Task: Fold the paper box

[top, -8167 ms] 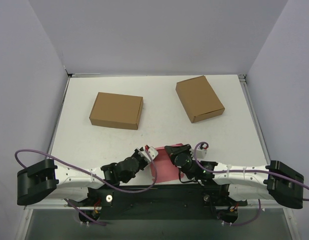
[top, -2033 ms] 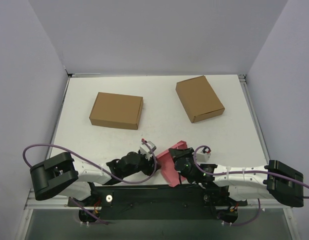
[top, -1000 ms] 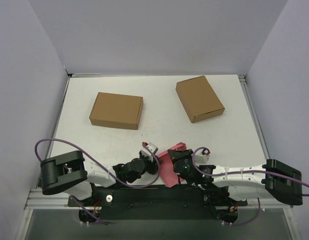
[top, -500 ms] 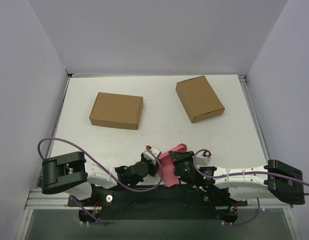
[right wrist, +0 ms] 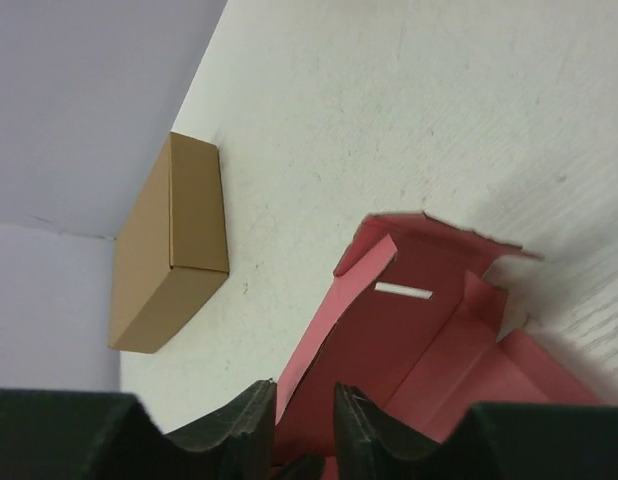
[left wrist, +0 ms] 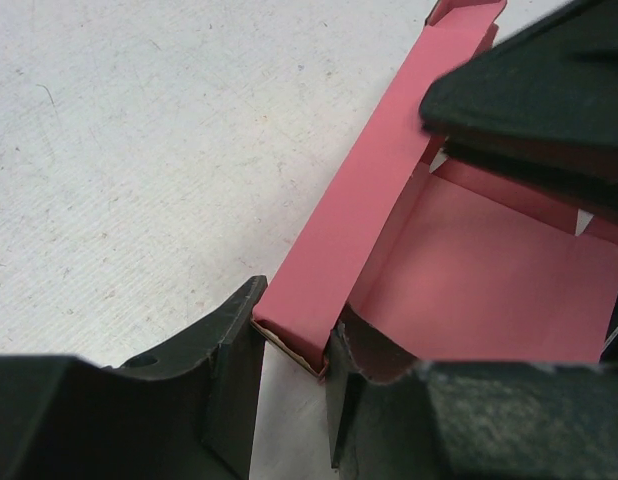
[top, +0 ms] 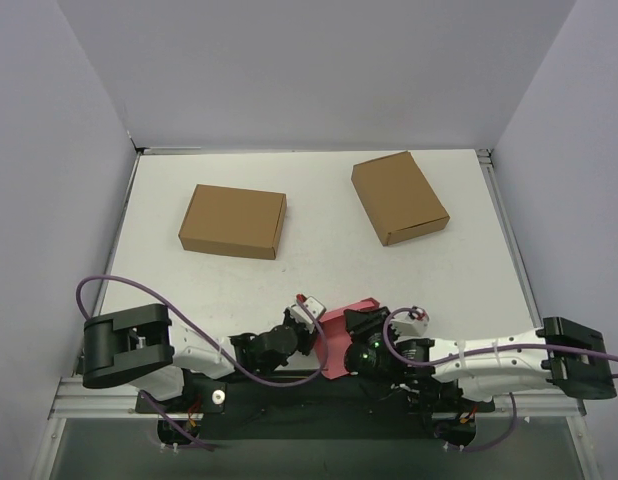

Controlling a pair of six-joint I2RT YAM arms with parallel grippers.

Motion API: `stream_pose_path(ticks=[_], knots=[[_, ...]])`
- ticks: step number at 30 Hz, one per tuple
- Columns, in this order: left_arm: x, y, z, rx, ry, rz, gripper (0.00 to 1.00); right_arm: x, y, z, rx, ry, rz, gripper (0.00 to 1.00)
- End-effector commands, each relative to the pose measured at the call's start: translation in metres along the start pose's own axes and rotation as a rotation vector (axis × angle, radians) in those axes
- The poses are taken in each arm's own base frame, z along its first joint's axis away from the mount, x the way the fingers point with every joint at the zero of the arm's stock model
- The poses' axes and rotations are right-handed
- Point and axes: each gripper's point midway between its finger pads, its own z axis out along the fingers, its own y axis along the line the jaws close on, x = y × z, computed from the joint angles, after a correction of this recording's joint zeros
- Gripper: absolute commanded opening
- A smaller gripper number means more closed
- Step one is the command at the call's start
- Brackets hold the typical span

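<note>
The pink paper box lies half folded at the table's near edge, between the two arms. In the left wrist view one folded side wall of the paper box runs away from me, and my left gripper is shut on its near end, both fingers touching it. My left gripper sits at the box's left side. My right gripper is open, with the same upright wall of the paper box standing loosely between its fingers. In the top view my right gripper is over the box's right part.
Two brown cardboard boxes sit farther back, one at the left and one at the right. One brown box also shows in the right wrist view. Pale walls enclose the white table.
My right gripper's jaws have parted from shut and the right arm has drawn nearer the table's edge. My left gripper's jaws have closed in on the pink wall.
</note>
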Motion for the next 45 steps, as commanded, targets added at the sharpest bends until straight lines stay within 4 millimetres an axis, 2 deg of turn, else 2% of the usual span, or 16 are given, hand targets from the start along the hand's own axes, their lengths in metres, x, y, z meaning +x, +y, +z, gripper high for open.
stream_pose_path(ticks=[1, 3, 8, 10, 11, 15, 17, 19, 20, 21, 23, 24, 29, 33, 41, 45], knots=[[0.01, -0.003, -0.005, 0.05, 0.066, 0.082, 0.0, -0.043, 0.01, -0.02, -0.055, -0.134, -0.189, 0.36], [0.008, -0.008, -0.009, 0.082, 0.076, 0.085, 0.0, -0.051, 0.019, -0.03, -0.085, -0.121, -0.258, 0.47], [0.006, -0.028, -0.016, 0.226, 0.146, 0.058, 0.0, -0.052, 0.039, -0.058, -0.163, 0.022, -0.408, 0.62], [0.008, -0.028, -0.019, 0.252, 0.189, 0.041, 0.0, -0.054, 0.038, -0.063, -0.186, 0.062, -0.546, 0.68], [0.007, -0.038, -0.023, 0.325, 0.209, 0.027, 0.0, -0.052, 0.041, -0.07, -0.211, 0.111, -0.571, 0.69], [0.003, -0.05, -0.039, 0.47, 0.265, -0.034, 0.0, -0.05, 0.047, -0.085, -0.291, 0.202, -0.827, 0.7], [-0.003, -0.048, -0.043, 0.502, 0.277, -0.059, 0.0, -0.047, 0.048, -0.09, -0.306, 0.242, -0.978, 0.69], [-0.008, -0.051, -0.05, 0.561, 0.291, -0.072, 0.0, -0.045, 0.046, -0.089, -0.283, 0.25, -1.096, 0.69], [-0.005, -0.052, -0.055, 0.575, 0.319, -0.074, 0.0, -0.04, 0.037, -0.085, -0.236, 0.259, -1.2, 0.68], [-0.008, -0.055, -0.058, 0.606, 0.326, -0.077, 0.0, -0.038, 0.046, -0.088, -0.237, 0.263, -1.231, 0.68], [-0.01, -0.057, -0.063, 0.631, 0.337, -0.083, 0.0, -0.026, 0.04, -0.084, -0.196, 0.269, -1.394, 0.66], [-0.012, -0.058, -0.065, 0.641, 0.338, -0.094, 0.0, -0.025, 0.051, -0.086, -0.203, 0.226, -1.425, 0.66], [-0.02, -0.067, -0.074, 0.703, 0.33, -0.113, 0.0, -0.007, 0.05, -0.081, -0.164, 0.147, -1.664, 0.6], [-0.024, -0.068, -0.076, 0.714, 0.327, -0.124, 0.0, 0.001, 0.049, -0.085, -0.187, 0.143, -1.711, 0.52], [-0.027, -0.067, -0.076, 0.714, 0.326, -0.131, 0.0, 0.017, 0.039, -0.103, -0.313, 0.236, -1.64, 0.5], [-0.027, -0.068, -0.075, 0.716, 0.328, -0.13, 0.0, 0.026, 0.027, -0.104, -0.339, 0.296, -1.649, 0.5]])
